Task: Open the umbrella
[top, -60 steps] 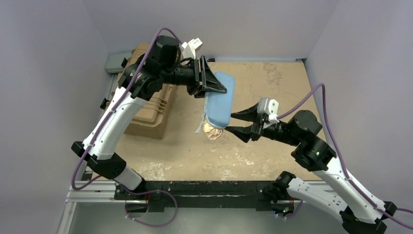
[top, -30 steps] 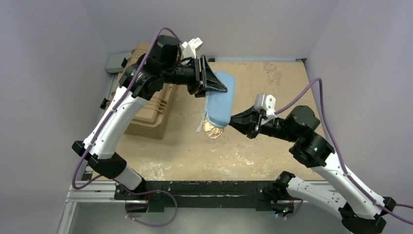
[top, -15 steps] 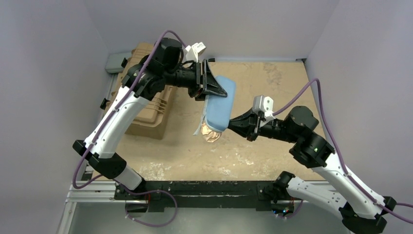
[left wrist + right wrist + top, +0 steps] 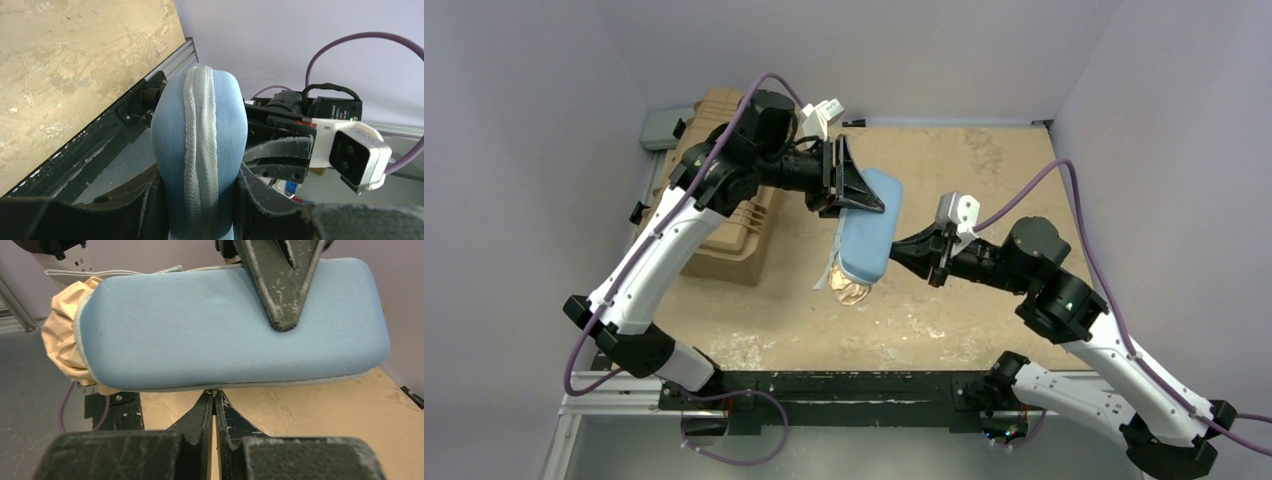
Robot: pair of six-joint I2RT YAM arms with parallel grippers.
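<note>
My left claw [image 4: 864,203] clamps the blue sleeve [image 4: 869,232] aloft so my right claw [image 4: 897,246], closed tight at its zipper seam, can free the umbrella [image 4: 848,291].

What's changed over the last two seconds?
The right gripper, open two seconds ago, closed at the side edge of the blue sleeve; whether it pinches anything is unclear. The left arm carried the sleeve slightly down in the top view. Unchanged: the left gripper clamps the sleeve, and the umbrella pokes from its near end.
</note>
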